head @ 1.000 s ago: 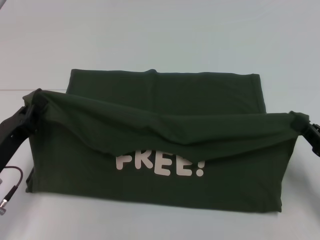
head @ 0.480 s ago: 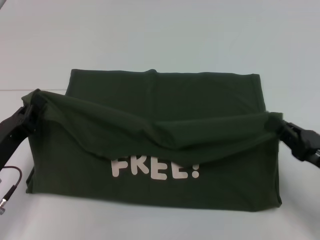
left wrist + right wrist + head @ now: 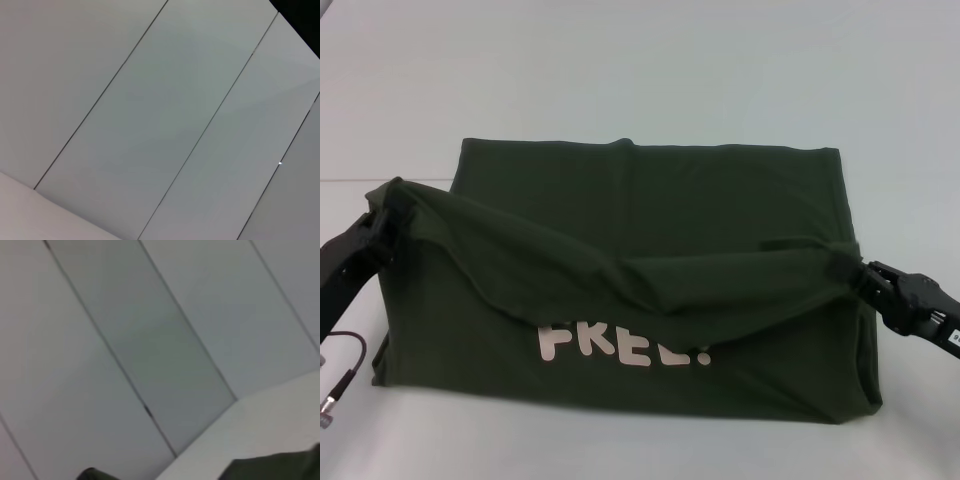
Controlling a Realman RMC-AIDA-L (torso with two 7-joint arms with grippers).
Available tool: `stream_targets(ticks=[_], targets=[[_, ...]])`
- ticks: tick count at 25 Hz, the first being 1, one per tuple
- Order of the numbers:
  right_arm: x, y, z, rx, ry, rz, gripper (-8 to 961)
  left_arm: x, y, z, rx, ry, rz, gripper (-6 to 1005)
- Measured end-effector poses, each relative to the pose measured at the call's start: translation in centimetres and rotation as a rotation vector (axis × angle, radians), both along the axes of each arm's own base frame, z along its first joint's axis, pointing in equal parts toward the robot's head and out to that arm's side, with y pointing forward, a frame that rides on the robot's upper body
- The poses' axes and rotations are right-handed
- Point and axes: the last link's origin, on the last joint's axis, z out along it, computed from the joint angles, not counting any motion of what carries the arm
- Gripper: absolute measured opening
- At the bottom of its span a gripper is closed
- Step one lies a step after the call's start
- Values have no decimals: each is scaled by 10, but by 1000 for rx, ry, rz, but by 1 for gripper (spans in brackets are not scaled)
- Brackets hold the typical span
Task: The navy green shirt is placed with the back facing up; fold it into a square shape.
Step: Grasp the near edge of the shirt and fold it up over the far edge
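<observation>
Holding the navy green shirt (image 3: 650, 210) at two points: left gripper (image 3: 388, 205) clamped on the fabric at the shirt's left edge, right gripper (image 3: 852, 270) clamped on a bunched bit at the shirt's right edge. Both pinch points sit above the cloth lying flat, so a band of fabric hangs between them, sagging lowest near the shirt's middle. Right pinch point is lower than the left and sits inboard of the shirt's right edge; the left one is out past the shirt's left side.

Shirt itself lies on the pale table (image 3: 640, 70) as a wide rectangle, far edge flat and straight with a small pucker near its centre. Contrary to "plain", white lettering (image 3: 620, 345) shows on the near panel, just under the sagging band; its upper part is covered by the fold. Near edge of the shirt lies flat on the table.

A dark cable (image 3: 345, 375) shows beside the shirt's near-left corner.

Left wrist view shows only pale panels with seams. Right wrist view shows the same plus a sliver of green cloth (image 3: 280, 467) at the frame edge.
</observation>
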Motion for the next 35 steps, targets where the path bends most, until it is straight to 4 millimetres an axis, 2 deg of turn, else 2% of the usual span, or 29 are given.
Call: stream_targets(ticks=[18, 35], targets=[[30, 5, 14, 68, -18, -177, 36, 3, 4, -2, -6, -4, -3, 26], [45, 22, 15, 115, -40, -334, 35, 8, 29, -8, -26, 25, 61, 27]])
